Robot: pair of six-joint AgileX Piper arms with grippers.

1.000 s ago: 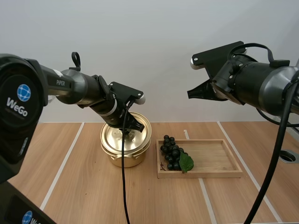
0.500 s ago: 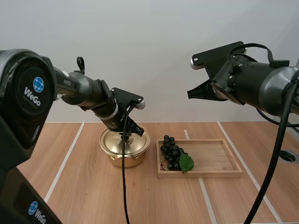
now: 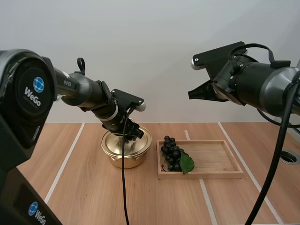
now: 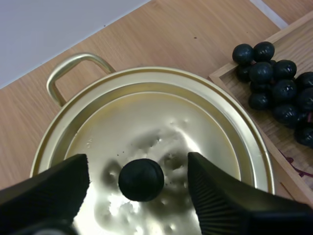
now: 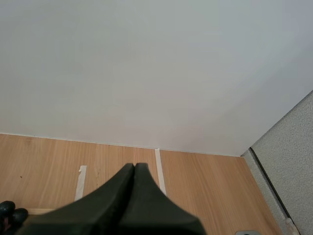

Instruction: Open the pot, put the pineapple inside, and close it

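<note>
The pot stands on the table, just to the left of the tray, with its lid seated flat inside the rim. The black knob sits at the lid's centre. The left claw is over the lid, spread wide, with one of its fingers on each side of the knob and a gap showing on both sides. The step in hand is judged to be releasing the knob and backing away from the lid. To do it well, keep the knob centred between the ribbed faces, hold them wide and clear of it, then draw the claw straight up. A finger catching the knob could tilt the lid or drag the pot. The fruit on hand is a bunch of grapes at the tray's left end (the task says pineapple). The right claw hangs high above the tray, pressed together on nothing.
</note>
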